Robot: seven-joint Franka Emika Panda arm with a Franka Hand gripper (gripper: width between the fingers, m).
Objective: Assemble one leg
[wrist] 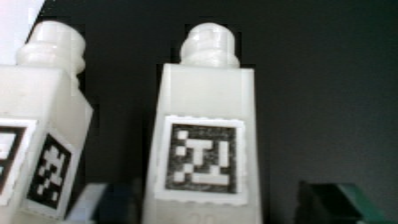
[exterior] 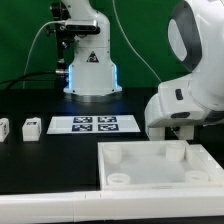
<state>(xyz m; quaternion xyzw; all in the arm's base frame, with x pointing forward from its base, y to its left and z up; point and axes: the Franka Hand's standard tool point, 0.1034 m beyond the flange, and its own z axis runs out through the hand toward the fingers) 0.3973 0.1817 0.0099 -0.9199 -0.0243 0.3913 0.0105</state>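
In the wrist view two white legs lie side by side on the black table, each with a rounded peg end and black-and-white tags. My gripper (wrist: 222,207) is open and straddles the nearer end of one leg (wrist: 210,120). Its dark fingertips (wrist: 118,203) stand on either side, with a gap to the leg on one side. The other leg (wrist: 45,120) lies just outside the jaws. In the exterior view my arm (exterior: 190,95) hangs over the table behind the tray's far corner on the right and partly hides these two legs. Two more legs (exterior: 31,127) (exterior: 3,130) lie at the left.
The large white tray-shaped part (exterior: 160,165) with round corner sockets lies at the front right. The marker board (exterior: 92,124) lies flat in the middle. The arm's base (exterior: 90,65) stands at the back, with cables beside it.
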